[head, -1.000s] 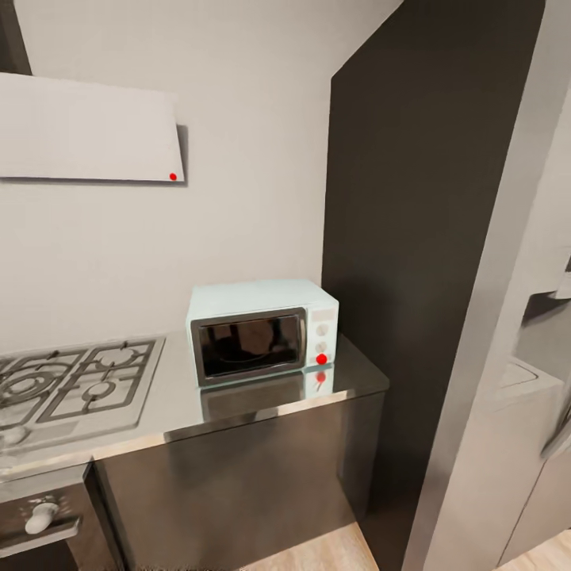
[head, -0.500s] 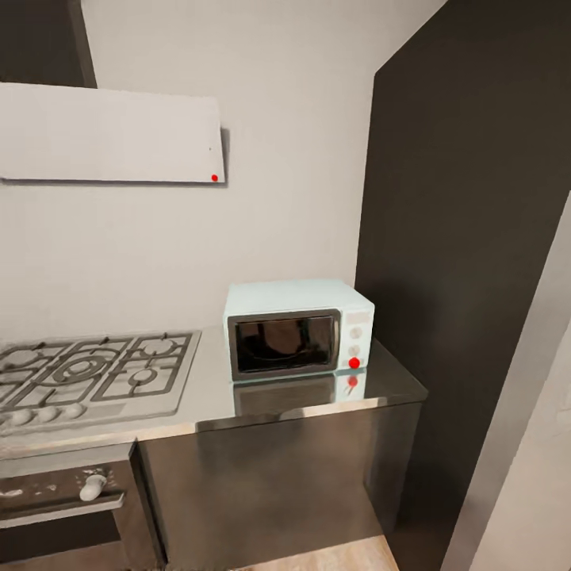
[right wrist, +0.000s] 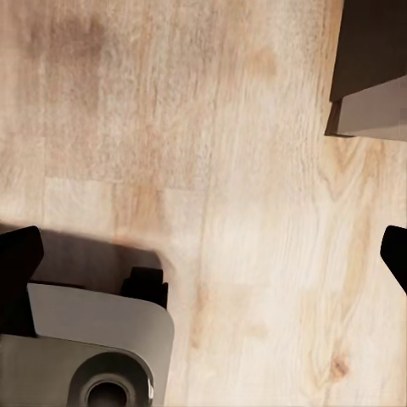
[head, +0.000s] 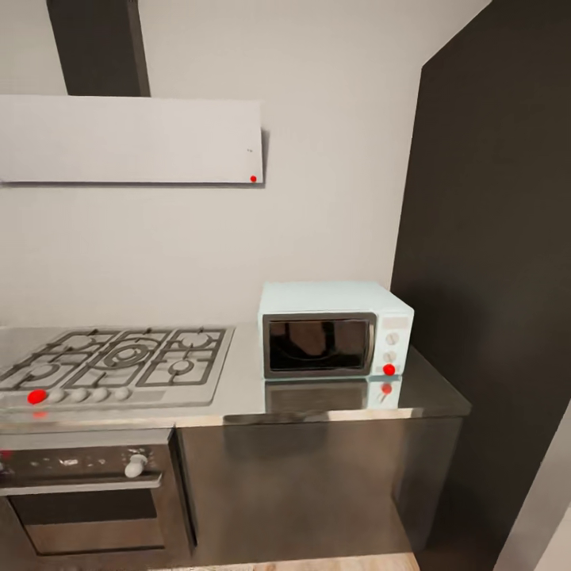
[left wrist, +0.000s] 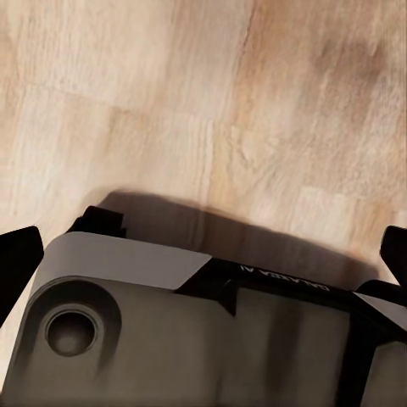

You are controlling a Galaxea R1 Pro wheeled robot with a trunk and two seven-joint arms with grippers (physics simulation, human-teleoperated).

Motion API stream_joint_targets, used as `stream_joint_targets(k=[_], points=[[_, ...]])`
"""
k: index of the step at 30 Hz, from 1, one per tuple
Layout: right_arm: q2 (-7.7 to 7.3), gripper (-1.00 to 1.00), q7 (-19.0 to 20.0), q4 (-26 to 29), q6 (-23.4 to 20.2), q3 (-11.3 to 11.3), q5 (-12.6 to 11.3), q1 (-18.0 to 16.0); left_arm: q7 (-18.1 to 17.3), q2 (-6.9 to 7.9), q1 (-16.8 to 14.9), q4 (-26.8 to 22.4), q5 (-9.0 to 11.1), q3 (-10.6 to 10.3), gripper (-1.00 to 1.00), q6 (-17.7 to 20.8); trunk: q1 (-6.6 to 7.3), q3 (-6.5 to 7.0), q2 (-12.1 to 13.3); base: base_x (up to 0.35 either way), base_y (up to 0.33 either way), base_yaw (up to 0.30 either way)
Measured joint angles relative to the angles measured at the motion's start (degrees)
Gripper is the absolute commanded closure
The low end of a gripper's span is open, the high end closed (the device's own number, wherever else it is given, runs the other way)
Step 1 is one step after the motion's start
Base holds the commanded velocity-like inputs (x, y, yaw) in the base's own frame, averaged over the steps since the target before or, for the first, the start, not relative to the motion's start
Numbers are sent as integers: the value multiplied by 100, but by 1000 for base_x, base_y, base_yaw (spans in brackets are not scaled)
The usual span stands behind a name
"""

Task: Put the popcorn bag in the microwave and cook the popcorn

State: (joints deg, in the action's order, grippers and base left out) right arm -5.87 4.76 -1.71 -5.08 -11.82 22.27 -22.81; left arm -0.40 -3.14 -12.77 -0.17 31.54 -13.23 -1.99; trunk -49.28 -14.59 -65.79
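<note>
The pale mint-blue microwave [head: 333, 329] stands with its dark glass door shut on the right end of the glossy grey countertop [head: 432, 390]. The popcorn bag is out of view. My left gripper [left wrist: 205, 259] hangs over the light wood floor [left wrist: 212, 102], its black fingertips [left wrist: 19, 263] spread wide with nothing between them. In the same way my right gripper [right wrist: 206, 254] is open above the floor, with its fingertips [right wrist: 17, 259] at the picture's edges.
A steel gas hob [head: 119, 365] lies left of the microwave, over an oven [head: 87, 500] and under a flat white hood [head: 131, 139]. A tall dark cabinet [head: 500, 277] closes the counter's right end. My grey base [left wrist: 170, 339] shows below both grippers.
The head camera has turned left: the microwave sits further right in the picture, and more of the hob and the oven has come into view. Nothing on the counter has moved.
</note>
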Motion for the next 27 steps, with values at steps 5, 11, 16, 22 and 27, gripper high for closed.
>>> stream_joint_targets(k=[5, 11, 16, 22, 27], points=[[10, -100, 1, -7, 0, 0, -9, 2, 0, -1, -1, 2, 0, 0, -100, 0, 0, 0, 0, 0, 0, 155], [3, -100, 5, -7, -3, 0, -21, 2, 0, -4, -1, 2, -7, -2, -100, 0, 0, 0, 0, 0, 0, 10], [1, -100, 9, -8, -8, 0, -21, 2, 4, -23, -1, 6, -1, -3, -100, 0, 0, 0, 0, 0, -76, 0], [0, -100, 8, -8, -8, 0, -21, 2, 8, -27, -1, 9, -1, 0, -100, 11, 0, 0, 0, 0, -266, 0], [-7, -100, 7, -8, -9, -8, -29, 2, 8, -22, -1, 9, -1, 0, -100, 8, 0, 0, 0, 0, -284, 0]])
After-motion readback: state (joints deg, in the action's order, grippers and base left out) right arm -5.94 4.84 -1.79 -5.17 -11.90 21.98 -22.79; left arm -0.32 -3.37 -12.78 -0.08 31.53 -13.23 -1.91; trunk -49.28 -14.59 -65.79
